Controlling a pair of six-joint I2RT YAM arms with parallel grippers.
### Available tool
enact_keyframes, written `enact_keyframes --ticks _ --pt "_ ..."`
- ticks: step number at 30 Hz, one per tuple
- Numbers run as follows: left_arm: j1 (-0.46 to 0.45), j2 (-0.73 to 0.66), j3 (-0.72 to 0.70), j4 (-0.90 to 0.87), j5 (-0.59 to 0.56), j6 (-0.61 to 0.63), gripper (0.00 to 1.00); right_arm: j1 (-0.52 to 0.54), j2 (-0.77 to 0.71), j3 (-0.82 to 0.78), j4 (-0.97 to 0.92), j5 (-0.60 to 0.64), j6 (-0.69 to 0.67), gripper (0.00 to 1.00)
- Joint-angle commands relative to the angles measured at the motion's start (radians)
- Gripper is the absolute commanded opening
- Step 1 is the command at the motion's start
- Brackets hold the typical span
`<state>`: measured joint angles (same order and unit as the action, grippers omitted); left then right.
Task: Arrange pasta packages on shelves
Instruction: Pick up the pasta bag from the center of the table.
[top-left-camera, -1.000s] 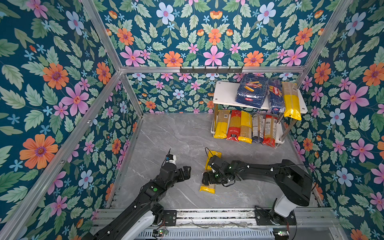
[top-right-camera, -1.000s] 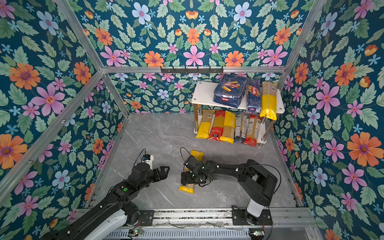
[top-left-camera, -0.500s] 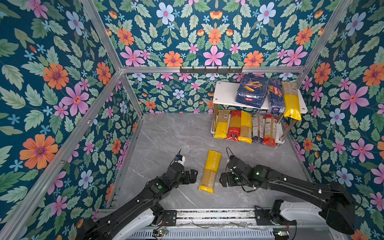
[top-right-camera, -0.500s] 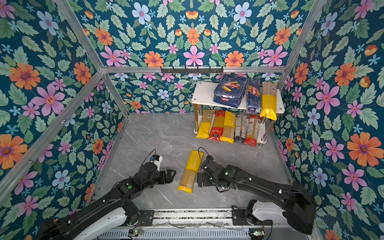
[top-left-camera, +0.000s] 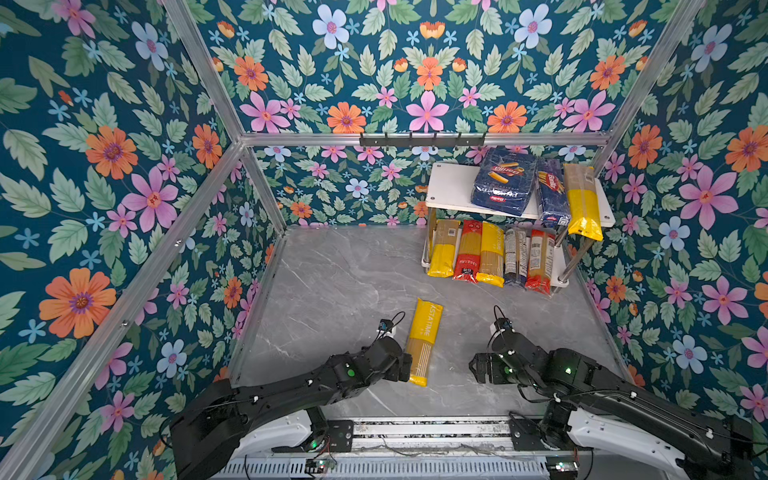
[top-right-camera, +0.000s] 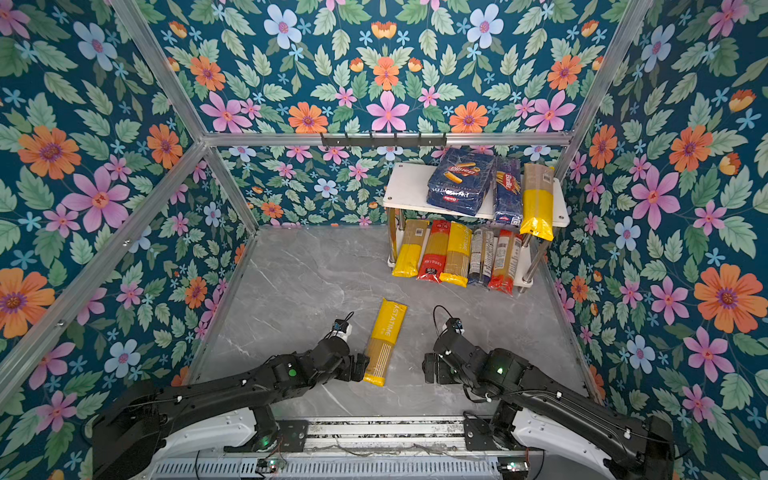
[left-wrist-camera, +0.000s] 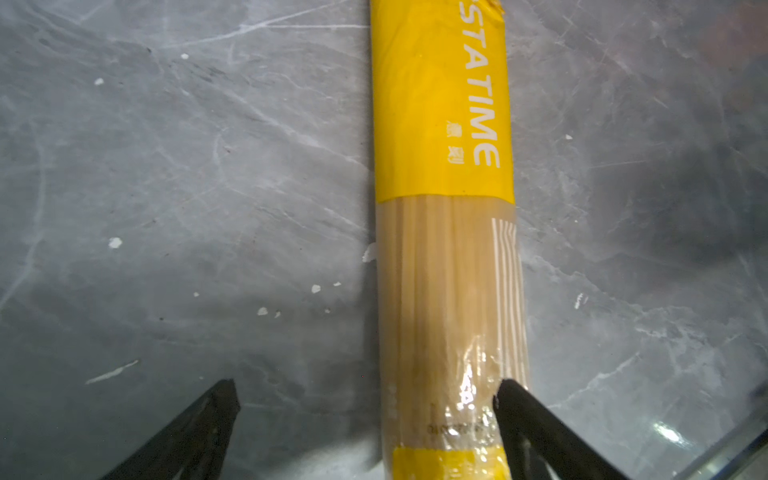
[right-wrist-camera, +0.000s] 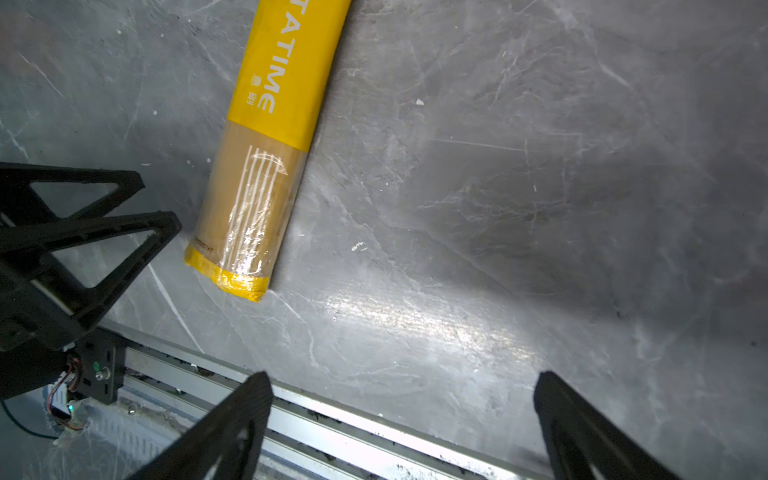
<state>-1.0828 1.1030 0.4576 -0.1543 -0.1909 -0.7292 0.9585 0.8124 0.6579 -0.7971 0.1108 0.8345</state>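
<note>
Showing, in both top views, a two-tier rack (top-left-camera: 451, 189) at the far right of the grey table (top-left-camera: 332, 291). On its upper board a wide dark-blue pack (top-left-camera: 503, 183) lies flat, with a narrow dark-blue pack (top-left-camera: 550, 193) just to its right. A yellow-and-clear bag (top-left-camera: 584, 203) lies at the right end, its near end hanging past the board's edge. The lower board holds a row of long bags side by side, their near ends past the front edge. From the left these are a yellow bag (top-left-camera: 444, 249), a red bag (top-left-camera: 468, 251), a second yellow bag (top-left-camera: 491, 255), a label-covered bag (top-left-camera: 515, 257) and a red-ended bag (top-left-camera: 540, 262). The exact count at the right of the row is hard to tell. A loose bag (top-left-camera: 424, 340) lies flat on the table near the middle, running far to near, with its yellow half far and its clear half near. The left claw (left-wrist-camera: 365, 390) is spread wide at the loose bag's near end. In the left wrist view the bag runs between the fingers, one finger (left-wrist-camera: 515, 399) overlapping its edge, and contact cannot be told. The right claw (right-wrist-camera: 403, 382) is spread wide with nothing in it, over bare table to the right of the loose bag and apart from it.
</note>
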Motion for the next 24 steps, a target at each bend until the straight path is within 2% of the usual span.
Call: enact_keyframes --ticks 1,9,24 --pt "-0.041 0.025 0.028 0.013 -0.086 -0.029 1.0 0.0 0.001 -0.012 0.02 0.004 0.011 0.99" --pt "-0.159 0.234 0.156 -0.057 -0.187 -0.102 1.0 0.0 -0.014 -0.021 0.053 -0.004 0.006 0.99" --pt "-0.187 0.406 0.214 -0.047 -0.194 -0.15 1.0 0.0 -0.127 -0.026 -0.016 0.023 0.015 0.99"
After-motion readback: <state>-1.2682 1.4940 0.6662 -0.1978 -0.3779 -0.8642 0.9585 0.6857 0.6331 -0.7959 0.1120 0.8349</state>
